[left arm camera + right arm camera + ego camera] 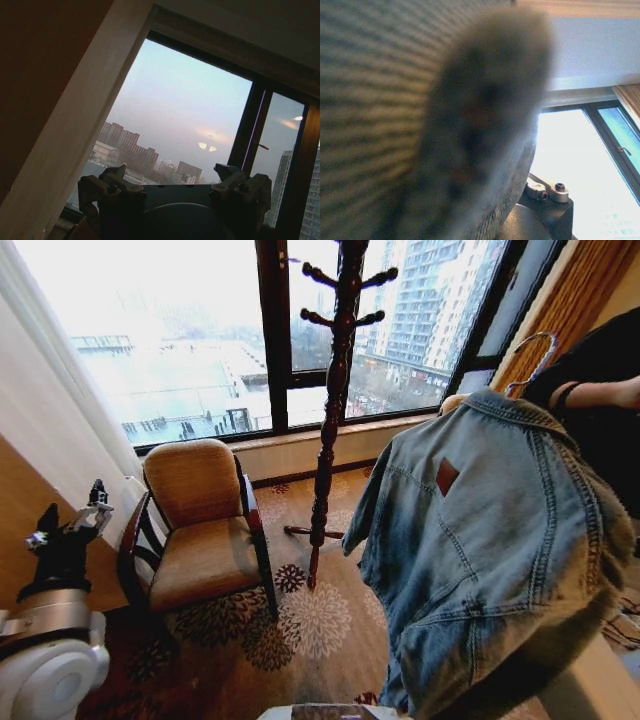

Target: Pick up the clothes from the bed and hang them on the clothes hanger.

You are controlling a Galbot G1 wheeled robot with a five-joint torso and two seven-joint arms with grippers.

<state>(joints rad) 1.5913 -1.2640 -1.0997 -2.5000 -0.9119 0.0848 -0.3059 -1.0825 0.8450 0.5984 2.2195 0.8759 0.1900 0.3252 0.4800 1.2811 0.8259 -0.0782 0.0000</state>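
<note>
The clothes point(480, 540), a faded light blue denim jacket, hang in the air at the right of the head view, back side toward me with the brown patch point(446, 476) showing. Above the collar the thin hook of the clothes hanger point(535, 348) sticks out; its body is hidden inside the jacket. A person's dark-sleeved arm point(600, 395) reaches in beside that hook. My right gripper is buried under the denim point(395, 100), which presses against its wrist camera. My left gripper point(70, 525) is raised at the far left, open and empty point(177, 185). The bed is out of view.
A tall dark wooden coat stand point(335, 390) rises in front of the window, left of the jacket. A tan armchair point(200, 530) stands between it and my left arm. Patterned carpet point(310, 620) lies in front of me, and a white curtain point(60, 390) hangs at the left.
</note>
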